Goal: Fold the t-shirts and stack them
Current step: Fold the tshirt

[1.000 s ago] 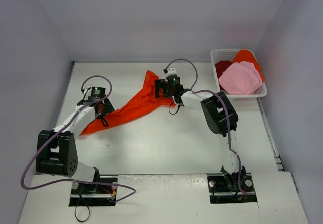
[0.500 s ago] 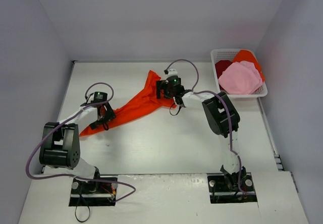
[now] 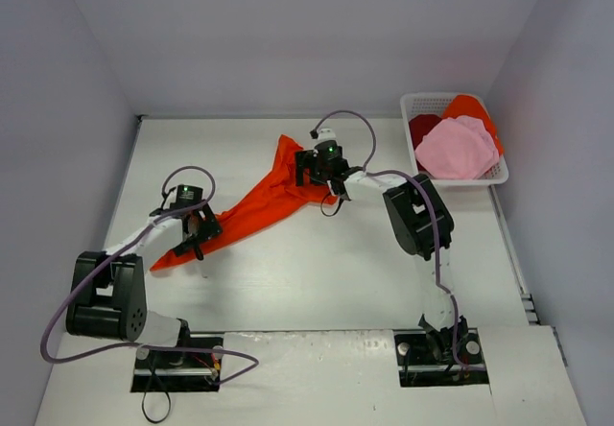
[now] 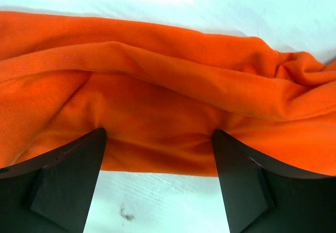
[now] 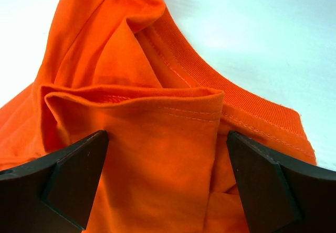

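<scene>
1. From above, we see the large bright orange-red cloth t-shirt (image 3: 254, 205) lying as a crumpled diagonal band on the white tabletop (image 3: 317, 272), unflattened and with no fold made. The left hand (image 3: 197, 232) is at its near-left end and the right hand (image 3: 312, 169) at its far end. A light pink t-shirt (image 3: 456, 150), a dark red t-shirt (image 3: 422, 127) and another orange t-shirt (image 3: 470, 107) lie bunched in the white plastic lattice basket (image 3: 465, 182). No stack exists.
2. Left wrist: our left hand is spread wide over a rumpled edge of the shirt, gripping nothing.
3. Right wrist: the right hand is equally wide, straddling a hemmed flap beside the ribbed collar (image 5: 210, 73), unclamped. We judge the task barely begun.
</scene>
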`<state>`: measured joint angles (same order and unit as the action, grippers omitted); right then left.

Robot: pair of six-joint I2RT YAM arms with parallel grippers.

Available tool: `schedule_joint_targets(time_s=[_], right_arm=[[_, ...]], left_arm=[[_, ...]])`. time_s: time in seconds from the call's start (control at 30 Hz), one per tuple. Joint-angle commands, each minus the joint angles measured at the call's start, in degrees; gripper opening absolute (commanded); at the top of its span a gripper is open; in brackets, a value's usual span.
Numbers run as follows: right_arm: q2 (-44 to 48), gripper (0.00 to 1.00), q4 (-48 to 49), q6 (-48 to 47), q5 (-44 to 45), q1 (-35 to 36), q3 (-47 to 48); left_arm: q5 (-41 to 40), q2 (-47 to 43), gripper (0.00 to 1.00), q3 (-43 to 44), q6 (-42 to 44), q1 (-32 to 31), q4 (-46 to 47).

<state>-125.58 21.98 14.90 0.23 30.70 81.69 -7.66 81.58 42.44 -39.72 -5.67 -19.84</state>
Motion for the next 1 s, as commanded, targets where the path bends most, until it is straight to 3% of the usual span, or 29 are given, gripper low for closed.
schedule_joint_targets(time_s=[0.0, 0.3, 0.6, 0.97], right_arm=[[-0.28, 0.93, 0.26, 0.4, -1.81, -0.38, 3.65], [-1.69, 0.93, -0.09, 1.28, -3.13, -0.46, 5.76], [-3.53, 0.93, -0.09, 1.19, -3.13, -0.46, 7.69], [-7.05, 0.93, -0.36, 1.45, -4.8, -0.55, 12.0]], left_arm=[[3.08, -3.44, 0.77, -0.33, -1.58, -0.83, -2.75], [7.13, -5.64, 0.77, -2.79, -4.66, -1.62, -4.25], [7.57, -7.49, 0.77, -4.73, -9.4, -8.03, -4.94], [7.66, -17.59, 0.77, -5.69, -13.36, -11.2, -10.57]])
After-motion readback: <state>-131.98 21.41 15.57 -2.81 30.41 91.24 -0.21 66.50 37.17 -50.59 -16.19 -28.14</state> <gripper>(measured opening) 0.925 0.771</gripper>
